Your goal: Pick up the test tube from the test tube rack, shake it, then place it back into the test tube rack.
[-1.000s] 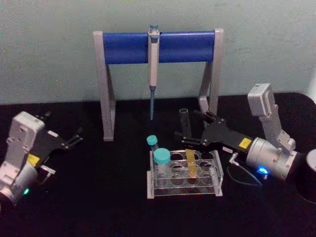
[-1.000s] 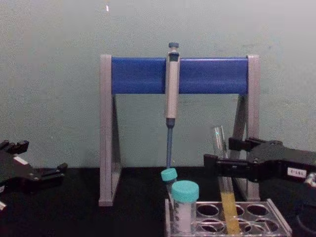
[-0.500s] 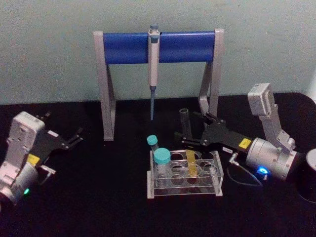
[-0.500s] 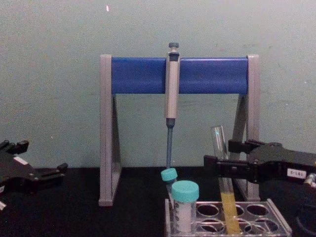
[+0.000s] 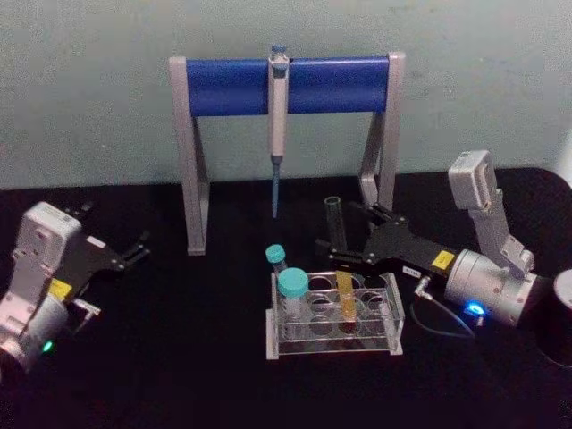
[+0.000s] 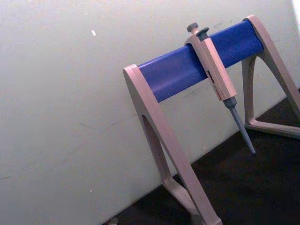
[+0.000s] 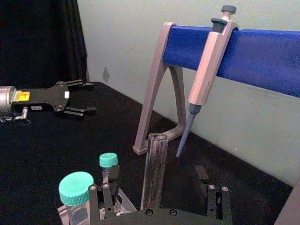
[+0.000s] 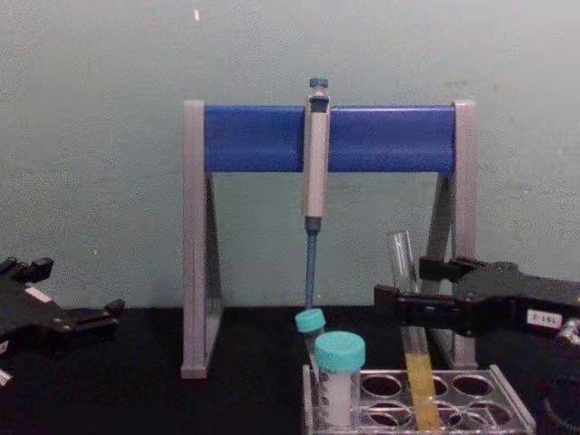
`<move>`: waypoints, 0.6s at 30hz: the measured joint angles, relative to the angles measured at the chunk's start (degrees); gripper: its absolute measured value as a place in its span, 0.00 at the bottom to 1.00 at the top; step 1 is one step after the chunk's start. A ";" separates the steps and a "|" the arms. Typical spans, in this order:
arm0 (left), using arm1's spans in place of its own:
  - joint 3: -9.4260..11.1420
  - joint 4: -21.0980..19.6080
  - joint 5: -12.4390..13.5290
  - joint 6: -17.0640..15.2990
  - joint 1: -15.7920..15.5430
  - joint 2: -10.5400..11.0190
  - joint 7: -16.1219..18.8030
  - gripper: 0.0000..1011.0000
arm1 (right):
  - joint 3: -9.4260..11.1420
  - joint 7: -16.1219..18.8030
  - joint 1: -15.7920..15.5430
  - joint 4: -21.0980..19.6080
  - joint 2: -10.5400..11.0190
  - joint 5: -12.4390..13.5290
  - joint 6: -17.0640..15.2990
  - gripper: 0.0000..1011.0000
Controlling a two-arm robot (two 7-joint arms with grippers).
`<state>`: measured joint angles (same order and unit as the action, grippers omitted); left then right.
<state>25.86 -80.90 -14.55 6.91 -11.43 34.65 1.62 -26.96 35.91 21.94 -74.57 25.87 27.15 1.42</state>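
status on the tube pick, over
Right gripper open, straddling tube above rack. Tube seated in rack. Left gripper open, parked at left. Capped tubes at rack's left end, clear.

The low clear plastic test tube rack (image 5: pixel 332 350) sits on the black table (image 5: pixel 179 357), before the tall grey-and-blue pipette stand (image 5: pixel 223 87), whose bar carries the grey pipette (image 5: pixel 278 116). The long clear glass test tube (image 5: pixel 334 219) stands in the rack, right of two teal-capped tubes (image 5: pixel 292 284) at its left end. The right tool (image 5: pixel 341 231) flanks the test tube from the right; the left tool (image 5: pixel 138 250) lies far left.
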 joint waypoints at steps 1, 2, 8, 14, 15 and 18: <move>0.00 0.00 0.00 0.00 0.00 0.00 0.00 0.99 | 0.00 -0.01 0.00 0.00 0.00 0.00 0.00 0.99; 0.00 0.00 0.00 0.00 0.00 0.00 0.00 0.99 | 0.00 -0.02 0.00 0.01 -0.01 -0.01 0.00 0.99; 0.00 0.00 0.00 0.00 0.00 0.00 0.00 0.99 | 0.00 -0.04 0.00 0.01 0.00 -0.03 0.00 0.93; 0.00 0.00 0.00 0.00 0.00 0.00 0.00 0.99 | 0.00 -0.04 0.00 0.01 0.00 -0.05 0.00 0.78; 0.00 0.00 0.00 0.00 0.00 0.00 0.00 0.99 | 0.00 -0.04 0.00 0.01 0.00 -0.05 0.00 0.78; 0.00 0.00 0.00 0.00 0.00 0.00 0.00 0.99 | 0.00 -0.03 0.00 0.01 0.00 -0.06 0.00 0.67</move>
<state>25.86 -80.90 -14.55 6.91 -11.43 34.64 1.62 -26.96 35.87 21.94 -74.56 25.86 27.08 1.42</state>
